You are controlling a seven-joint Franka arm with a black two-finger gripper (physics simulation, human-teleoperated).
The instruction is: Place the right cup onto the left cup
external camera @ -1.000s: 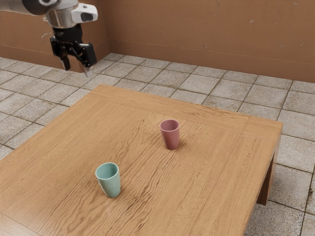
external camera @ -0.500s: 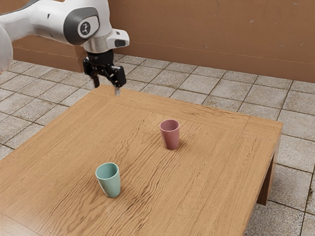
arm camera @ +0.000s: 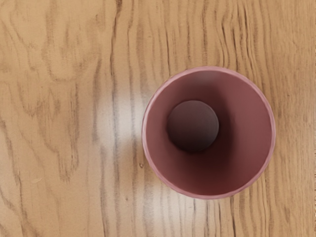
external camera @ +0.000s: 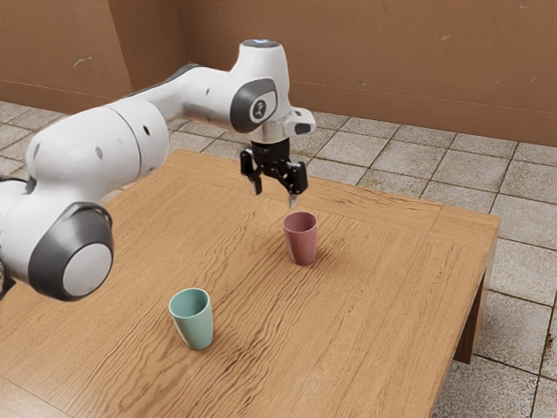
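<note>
My gripper point(external camera: 275, 199) hangs above the table in the exterior view, just up and to the exterior view's left of the pink cup point(external camera: 301, 239). Its two fingers stand apart with nothing between them. The pink cup is upright on the wood, and the wrist view looks down into the hollow pink cup point(arm camera: 210, 132). Nearer the exterior view's bottom, the teal cup point(external camera: 192, 320) also stands upright with its mouth up, well apart from the pink one.
Both cups share the wooden table point(external camera: 383, 296), whose far edge runs behind my gripper. My arm reaches in from the exterior view's left, over the table's left part. A brown wall point(external camera: 418, 61) rises beyond the tiled floor point(external camera: 522, 261).
My gripper has travelled from the upper left toward the exterior view's right and lower, from beyond the table's corner to near the pink cup. Both cups have stayed put.
</note>
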